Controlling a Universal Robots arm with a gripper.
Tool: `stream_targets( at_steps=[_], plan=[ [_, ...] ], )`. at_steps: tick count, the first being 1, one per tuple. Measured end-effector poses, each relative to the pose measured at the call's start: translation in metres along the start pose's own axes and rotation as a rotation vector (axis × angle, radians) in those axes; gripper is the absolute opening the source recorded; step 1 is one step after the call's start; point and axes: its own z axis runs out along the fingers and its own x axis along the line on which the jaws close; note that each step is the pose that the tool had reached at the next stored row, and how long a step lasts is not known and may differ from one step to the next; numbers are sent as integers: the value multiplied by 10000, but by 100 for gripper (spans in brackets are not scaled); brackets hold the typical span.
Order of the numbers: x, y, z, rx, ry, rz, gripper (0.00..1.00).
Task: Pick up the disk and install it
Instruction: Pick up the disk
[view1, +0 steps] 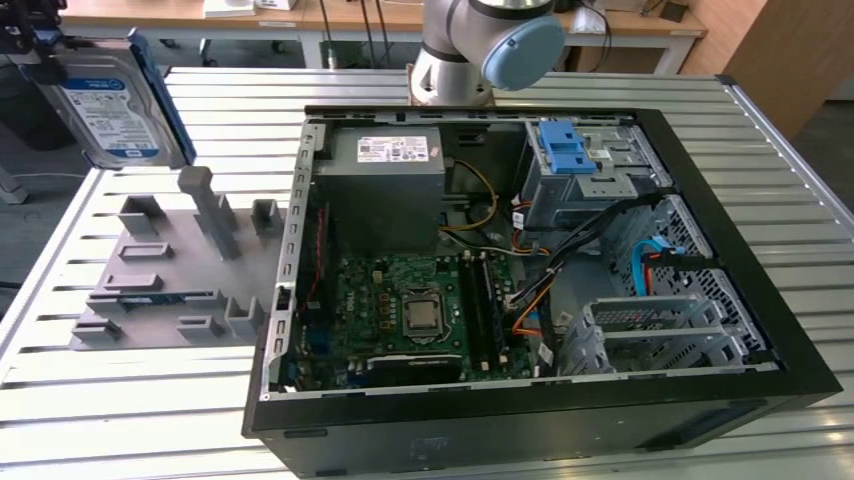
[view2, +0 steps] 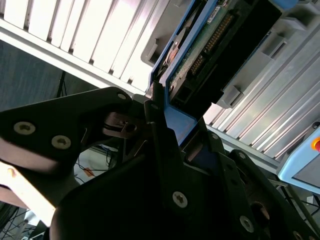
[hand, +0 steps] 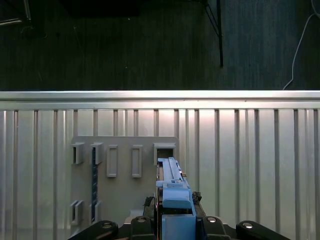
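The disk (view1: 114, 100), a silver hard drive with a blue-and-white label in a blue carrier, hangs upright in the air at the exterior view's far left. It is above the grey holder tray (view1: 167, 270). My gripper (view1: 47, 62) is shut on its upper corner. In the second wrist view the dark fingers (view2: 155, 117) clamp the blue carrier edge, and the disk's green circuit-board side (view2: 210, 40) faces the camera. The first wrist view looks down the disk's thin edge (hand: 172, 182), held by my gripper (hand: 172, 220) over the grey holder tray (hand: 120, 175).
An open black computer case (view1: 761, 330) lies on the slatted metal table (view1: 147, 400). Inside it are a metal drive bay with a blue latch (view1: 571, 150), a grey power supply (view1: 387, 190), a motherboard (view1: 400, 310) and loose cables. The arm's base (view1: 467, 50) stands behind the case.
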Motion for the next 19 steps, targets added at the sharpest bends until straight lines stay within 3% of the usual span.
stream_targets(
  at_steps=[19],
  plan=[
    [-1, 1, -93, 0, 0, 0, 36]
  ],
)
